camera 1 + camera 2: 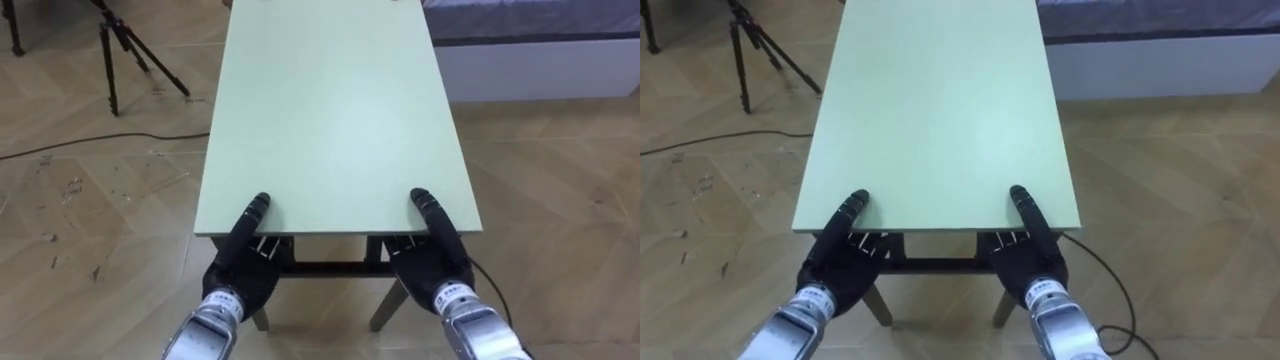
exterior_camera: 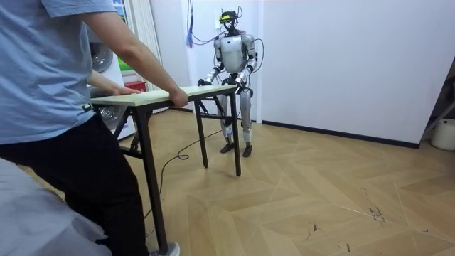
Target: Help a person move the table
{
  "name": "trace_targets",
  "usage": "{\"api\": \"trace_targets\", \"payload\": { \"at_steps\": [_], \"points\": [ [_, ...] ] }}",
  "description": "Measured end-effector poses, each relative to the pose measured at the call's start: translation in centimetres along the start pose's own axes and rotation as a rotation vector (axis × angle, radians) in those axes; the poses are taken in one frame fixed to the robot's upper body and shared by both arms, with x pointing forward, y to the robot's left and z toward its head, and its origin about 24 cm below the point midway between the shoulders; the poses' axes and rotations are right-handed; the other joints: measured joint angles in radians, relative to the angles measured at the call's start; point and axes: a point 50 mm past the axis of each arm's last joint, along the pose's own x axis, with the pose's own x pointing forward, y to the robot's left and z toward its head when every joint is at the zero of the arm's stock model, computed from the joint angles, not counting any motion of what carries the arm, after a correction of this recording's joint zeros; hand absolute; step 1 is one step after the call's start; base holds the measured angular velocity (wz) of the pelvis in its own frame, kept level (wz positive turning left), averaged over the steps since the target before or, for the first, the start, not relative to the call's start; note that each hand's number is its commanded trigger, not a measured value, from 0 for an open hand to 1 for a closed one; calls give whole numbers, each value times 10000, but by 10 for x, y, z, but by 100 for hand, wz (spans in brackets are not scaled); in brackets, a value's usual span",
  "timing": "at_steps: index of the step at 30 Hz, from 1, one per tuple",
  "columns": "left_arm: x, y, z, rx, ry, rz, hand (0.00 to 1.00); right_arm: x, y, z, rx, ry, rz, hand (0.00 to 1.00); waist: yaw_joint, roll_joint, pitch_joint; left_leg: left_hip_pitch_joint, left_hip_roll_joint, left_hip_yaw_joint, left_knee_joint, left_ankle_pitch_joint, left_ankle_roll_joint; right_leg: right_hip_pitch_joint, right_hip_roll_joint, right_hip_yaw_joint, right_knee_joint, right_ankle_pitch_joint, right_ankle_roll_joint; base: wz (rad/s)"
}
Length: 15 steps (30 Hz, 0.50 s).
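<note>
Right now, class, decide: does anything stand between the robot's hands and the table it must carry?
Nothing visible does. The left hand and the right hand grip the near edge of the table, thumbs on top and fingers beneath. A person holds the far end.

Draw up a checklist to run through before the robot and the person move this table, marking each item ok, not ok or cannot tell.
1. Left hand clamps the table's near edge, thumb on top, fingers underneath: ok.
2. Right hand clamps the same edge the same way: ok.
3. The person's hand grips the far end: ok.
4. Table legs lifted off the floor: cannot tell.
5. Tripod stands apart from the table, on the robot's left: ok.
6. Gap between the table's far right corner and the bed: cannot tell.
</note>
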Motion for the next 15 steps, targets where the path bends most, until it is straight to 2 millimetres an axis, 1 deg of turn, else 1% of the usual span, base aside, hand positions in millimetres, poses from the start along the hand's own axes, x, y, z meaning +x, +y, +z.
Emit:
{"api": "trace_targets", "payload": {
  "at_steps": [3,7,11,13,15],
  "points": [
    [-6,-1,-1,3,-47,-110,100,-10,0,-2,16,-68,179,100,10,-7,4,-19,0,-7,-49,0,0,-31,10,27,4,0,0,1],
    [-6,-1,-4,80,64,-148,100,-14,-4,-2,47,-285,214,100,58,-51,13,-40,4,-1,-66,0,0,-54,3,19,7,0,0,0],
    [-7,-1,-4,62,33,-271,100,-15,-5,-2,-14,-349,453,100,69,-243,-3,-214,3,-3,-66,0,0,-229,9,-21,-8,0,0,0],
    [-10,2,-7,19,-44,-219,100,-16,-7,-4,-175,-391,500,100,4,-311,-28,-209,-4,-5,-58,-1,-1,-211,19,-41,-8,1,0,2],
    [-13,2,-10,10,-36,-284,100,-20,-9,-4,-229,-532,614,100,-6,-354,-8,-218,-3,-6,-63,-1,-1,-202,19,-39,-8,1,0,6]
  ]
}}
